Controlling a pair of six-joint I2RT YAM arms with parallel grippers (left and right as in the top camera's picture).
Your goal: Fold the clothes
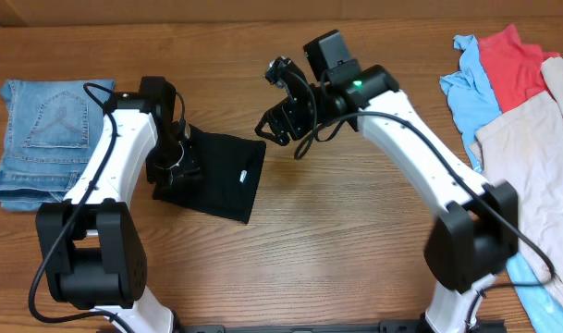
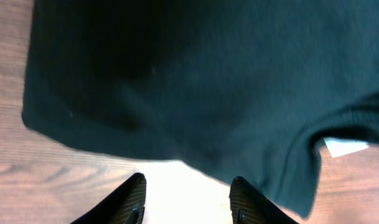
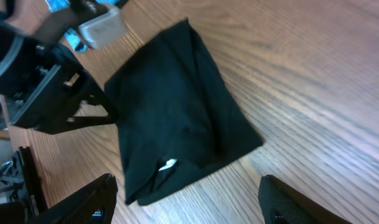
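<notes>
From above, the shirt (image 1: 221,176) lies folded into a dark rectangle on the surface (image 1: 336,240), left of centre, with its white label (image 1: 245,175) facing up. The left hand (image 1: 177,169) sits low at the shirt's left edge, and the right hand (image 1: 274,125) hangs just off the upper right corner, clear of the cloth. Jeans (image 1: 41,139) lie folded at the far left. A loose pile (image 1: 512,92) of blue, red and beige garments waits at the far right, well apart from everything else.

The left wrist view shows that hand partly spread and empty: its fingers (image 2: 130,199) stand apart over bare wood, with the shirt's edge just ahead of the tips.

The right wrist view shows that hand spread wide and holding nothing. The whole folded shirt lies below and ahead of it, and the left hand's dark body sits at the far side.

The risk, to my eye, sits with the left hand. It is so near the hem that a fingertip could catch a layer as the hand backs off, dragging the fold open. The right hand could do the same if it swung low across that near corner on its way to the pile.
</notes>
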